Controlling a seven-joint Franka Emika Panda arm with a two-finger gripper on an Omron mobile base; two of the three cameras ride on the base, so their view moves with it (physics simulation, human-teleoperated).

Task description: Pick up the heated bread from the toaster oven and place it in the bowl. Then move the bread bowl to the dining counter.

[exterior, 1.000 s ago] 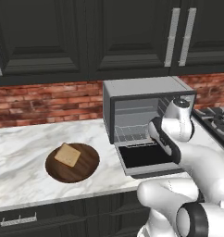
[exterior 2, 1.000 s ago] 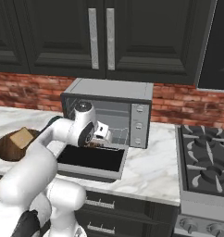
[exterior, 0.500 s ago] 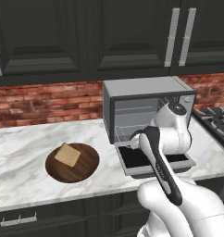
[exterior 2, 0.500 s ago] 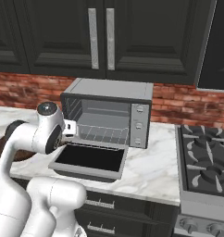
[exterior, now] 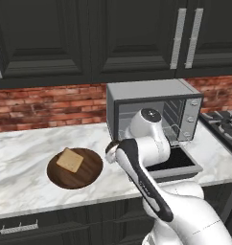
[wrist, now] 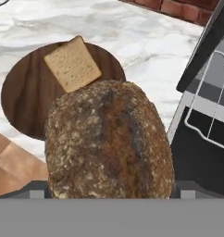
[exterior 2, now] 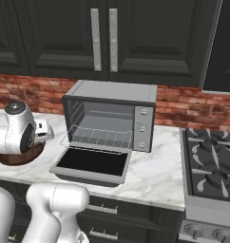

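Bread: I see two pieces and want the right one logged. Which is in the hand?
The roundish, dark brown seeded loaf, filling the hand view. The flat tan square slice lies in the round dark wooden bowl.

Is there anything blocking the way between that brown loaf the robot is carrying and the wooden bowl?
Nothing visible does. The heated bread is held above the marble worktop, just right of the bowl. A flat tan slice already lies in the bowl, leaving bare space beside it.
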